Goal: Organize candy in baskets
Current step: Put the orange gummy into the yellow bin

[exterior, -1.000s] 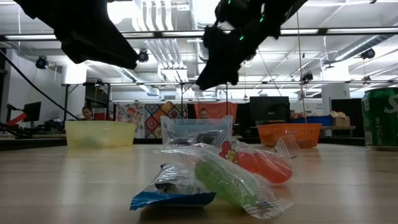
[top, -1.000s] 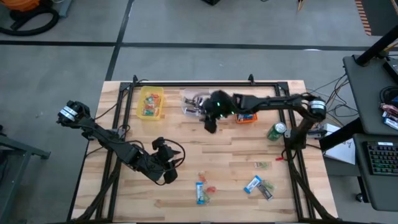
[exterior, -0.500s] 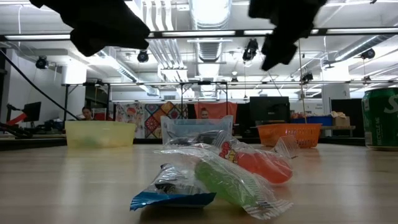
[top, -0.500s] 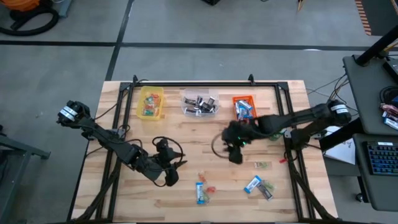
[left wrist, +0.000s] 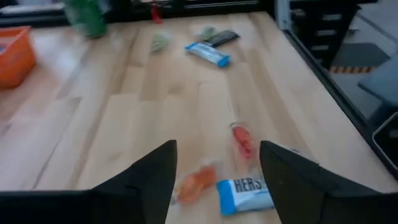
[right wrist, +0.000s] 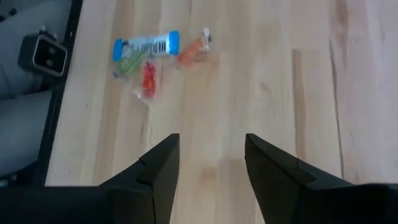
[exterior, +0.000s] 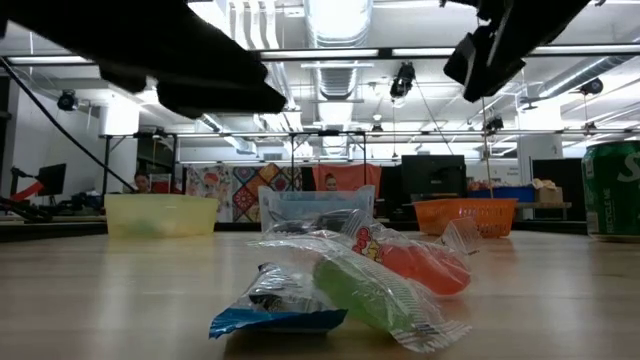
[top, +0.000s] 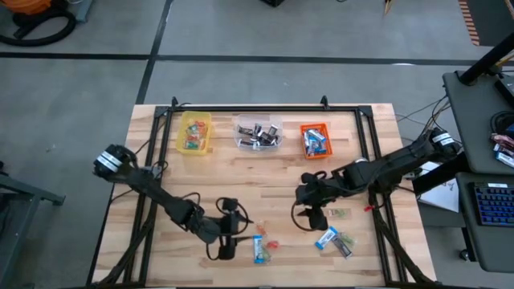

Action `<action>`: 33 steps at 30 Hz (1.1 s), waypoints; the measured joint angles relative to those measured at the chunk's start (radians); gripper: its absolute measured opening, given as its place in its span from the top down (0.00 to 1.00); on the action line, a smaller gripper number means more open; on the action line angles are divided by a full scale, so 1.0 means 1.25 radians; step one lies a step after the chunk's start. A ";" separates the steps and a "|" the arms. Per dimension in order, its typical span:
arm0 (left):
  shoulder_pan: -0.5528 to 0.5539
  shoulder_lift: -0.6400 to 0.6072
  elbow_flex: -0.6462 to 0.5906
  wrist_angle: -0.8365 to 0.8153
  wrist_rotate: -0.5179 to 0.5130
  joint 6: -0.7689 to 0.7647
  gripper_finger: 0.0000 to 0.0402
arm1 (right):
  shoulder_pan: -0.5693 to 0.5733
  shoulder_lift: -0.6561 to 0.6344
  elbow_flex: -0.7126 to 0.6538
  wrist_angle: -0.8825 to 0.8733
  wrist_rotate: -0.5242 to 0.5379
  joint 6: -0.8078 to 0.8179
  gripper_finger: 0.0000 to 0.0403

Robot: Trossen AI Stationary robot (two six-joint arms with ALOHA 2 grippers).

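Left hand [top: 227,249] hangs half open and empty over the bench [top: 265,172], just beside a blue-and-white bar [top: 258,248] and small red and orange candy [top: 272,243]. Right hand [top: 315,218] is open and empty too, near the middle, close to a green piece [top: 339,213] and another blue bar [top: 326,237]. At the back stand the yellow basket [top: 194,132], the clear basket [top: 257,133] and the orange basket [top: 315,140], each with candy inside.
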 joint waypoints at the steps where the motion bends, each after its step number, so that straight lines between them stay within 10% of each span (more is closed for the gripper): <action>1: 0.003 0.020 0.000 0.029 0.008 0.019 0.47 | 0.000 0.000 0.000 -0.009 -0.007 0.000 0.58; 14: 0.096 0.183 0.000 0.135 0.143 0.080 0.54 | 0.000 0.001 -0.049 -0.013 -0.017 0.018 0.57; 33: 0.114 0.193 -0.010 0.133 0.135 0.054 0.94 | 0.033 0.001 -0.112 0.122 -0.015 0.027 0.57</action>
